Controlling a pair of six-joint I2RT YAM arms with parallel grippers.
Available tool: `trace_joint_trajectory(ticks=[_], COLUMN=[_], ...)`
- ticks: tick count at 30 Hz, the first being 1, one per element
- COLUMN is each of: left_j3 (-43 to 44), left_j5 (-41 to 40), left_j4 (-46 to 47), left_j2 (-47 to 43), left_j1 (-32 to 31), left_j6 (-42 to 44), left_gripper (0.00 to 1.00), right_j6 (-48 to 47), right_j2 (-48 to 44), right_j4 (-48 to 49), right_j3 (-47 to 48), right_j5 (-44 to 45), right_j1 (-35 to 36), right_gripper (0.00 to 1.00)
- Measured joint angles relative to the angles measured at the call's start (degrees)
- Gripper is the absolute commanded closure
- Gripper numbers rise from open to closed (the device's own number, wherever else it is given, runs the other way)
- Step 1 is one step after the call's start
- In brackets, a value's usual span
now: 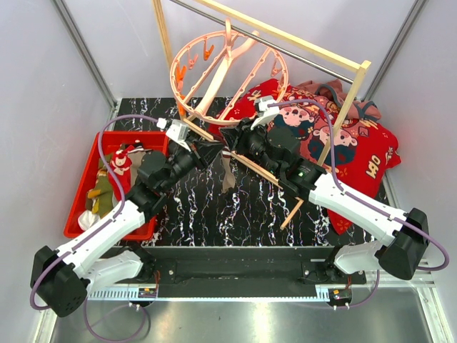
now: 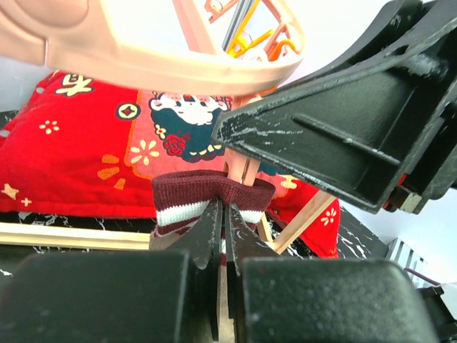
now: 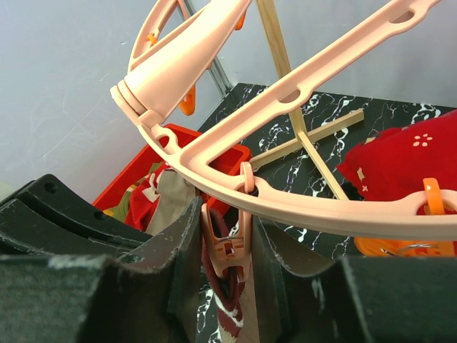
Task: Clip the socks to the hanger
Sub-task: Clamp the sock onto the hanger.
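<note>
1. Sock (image 2: 207,189): maroon w/ white stripe, cuff up. It hangs under the lower rim of the hanger (image 1: 218,75), over the middle of the table (image 1: 200,207).
2. Left gripper (image 2: 223,211): jaws fully closed, pinching the sock cuff from below. The cuff bulges out on both sides of the fingertips.
3. Clip (image 3: 228,243): pale pink, dangling from the ring's rim, directly at the cuff. In the right wrist view the maroon fabric loops around the clip's lower end. Can't tell if the clip actually bites the fabric.
4. Right gripper (image 3: 227,221): jaws narrow, one finger on each side of the clip, pressed against it. It sits just beside the left gripper, nearly touching it in the top view.
5. Hanger: salmon ring w/ crossbars, tilted, hung from the wooden rack frame (image 1: 285,36). Orange clips are on the far side of the ring.
6. Other socks (image 1: 107,189): piled in the red bin (image 1: 80,200) at the table's left edge, well apart from the hanger. Red/white and olive ones show.
7. Red cartoon-print cloth (image 1: 357,143): bunched at the right rear, behind the right arm.
</note>
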Motion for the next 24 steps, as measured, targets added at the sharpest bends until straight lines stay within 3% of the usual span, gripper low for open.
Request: trace_joint_trajectory(ticks=[7,11,12,15,21,24], left_j3=[0.7,1.4,1.5,1.8,2.0,2.1], left_j5=[-0.2,-0.2,-0.2,-0.3,-0.3,-0.4], left_j4=[-0.4,-1.1,-1.3,-1.7,-1.7,-1.7], left_j2=[0.3,0.8,0.8,0.8,0.8,1.1], left_j1=[-0.1,-0.2,-0.2,-0.2,-0.5,-0.5], left_j6=[0.3,0.5,0.5,0.7,1.1,1.3], left_gripper=[1.0,1.0,1.0,1.0,1.0,1.0], right_j6=[0.8,0.9,1.0,1.2,1.7,1.5], right_j2=[0.0,0.0,0.0,0.0,0.0,-0.5], right_j4=[0.1,0.0,0.1,0.2,0.0,-0.8], right_j3=[0.0,0.0,0.0,0.0,0.0,0.0], right_j5=[-0.4,-0.4,-0.5,-1.0,-2.4,-3.1], right_j1=[-0.1,-0.3,-0.4,-0.4,-0.3,-0.3], right_gripper=[0.96,0.75,0.63,0.44,0.16,0.09])
